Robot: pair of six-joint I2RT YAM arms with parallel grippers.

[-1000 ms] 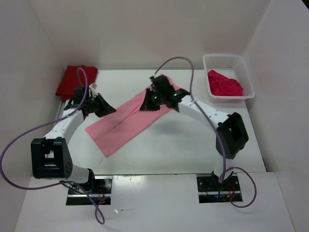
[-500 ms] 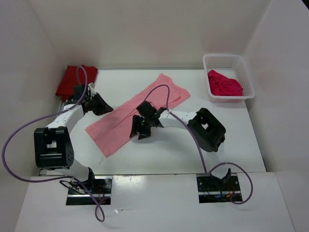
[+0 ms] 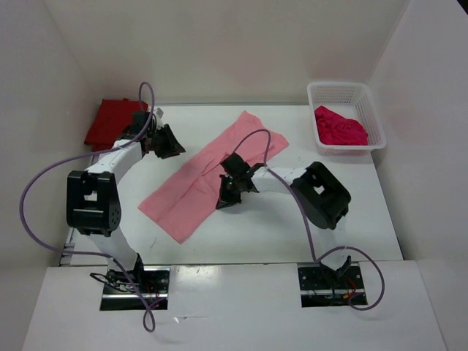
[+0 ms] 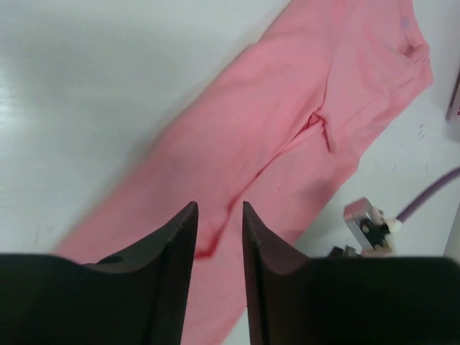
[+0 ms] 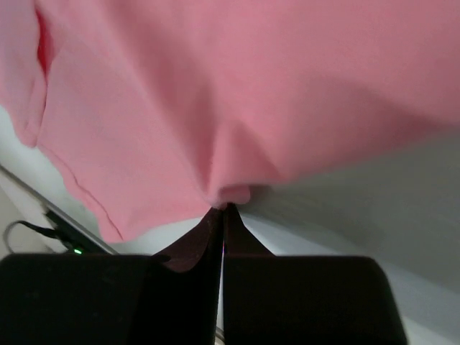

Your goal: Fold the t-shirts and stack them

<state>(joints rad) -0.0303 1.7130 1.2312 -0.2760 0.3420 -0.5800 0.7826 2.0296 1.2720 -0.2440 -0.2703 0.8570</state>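
Pinching a small pucker of cloth, the right gripper (image 5: 223,208) has its jaws together on the near long edge of the light pink shirt (image 3: 205,179), roughly at table centre. That shirt lies as a long narrow band, running from about 7 o'clock up to 1 o'clock, already doubled lengthwise by the look of it, sleeve tucked in.

Left gripper (image 3: 170,142) hovers at about 10 o'clock, just off the band's far edge. Jaws slightly apart, nothing between them; its own camera looks at a slant onto pink cloth.

Dark red shirt (image 3: 110,123) sits in the far-left corner at 10 o'clock, compact and flat: probably folded and serving as the stack base. Crimson-pink shirt (image 3: 340,128) is bunched in the white basket (image 3: 336,89) at 2 o'clock, untouched.

Tally, as I judge it: one done, one midway, one not started. Pink needs its cross folds, then a move onto the red.
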